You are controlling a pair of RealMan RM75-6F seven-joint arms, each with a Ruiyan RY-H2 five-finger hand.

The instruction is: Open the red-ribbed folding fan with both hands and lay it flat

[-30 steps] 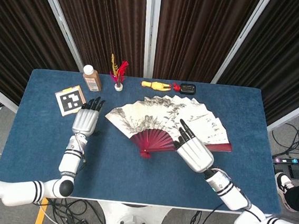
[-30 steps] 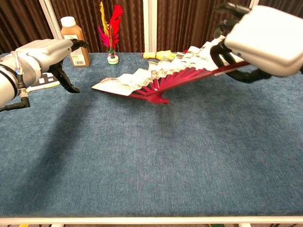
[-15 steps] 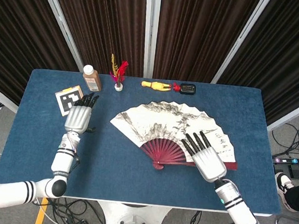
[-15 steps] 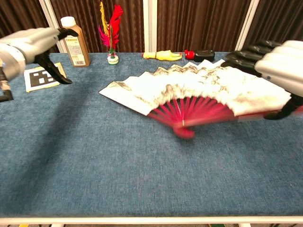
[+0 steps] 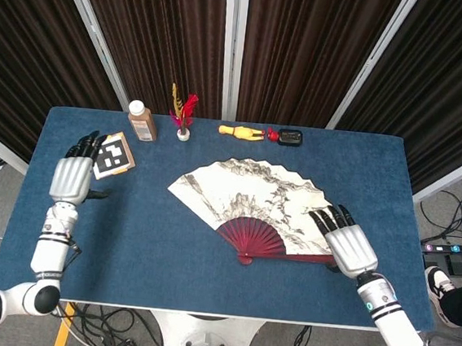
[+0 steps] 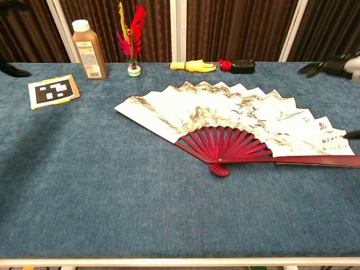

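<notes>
The folding fan [image 5: 253,201] lies fully spread and flat on the blue table, its red ribs [image 5: 261,240] converging at a pivot near the table's front. In the chest view the fan [image 6: 236,118] rests on the cloth with its red guard stick running off to the right. My right hand [image 5: 349,243] hovers at the fan's right end with fingers spread and nothing held; only its dark fingertips [image 6: 329,66] show in the chest view. My left hand [image 5: 72,178] is open far to the left, well away from the fan.
A brown bottle [image 5: 143,121], a feathered shuttlecock [image 5: 184,115], a yellow toy [image 5: 241,131] and a small black and red object [image 5: 288,136] line the table's back edge. A printed marker card [image 5: 111,155] lies just by my left hand's fingertips.
The fan went from tilted in my right hand to flat and wider on the table. My right hand let go and slid right. My left hand drew away to the left.
</notes>
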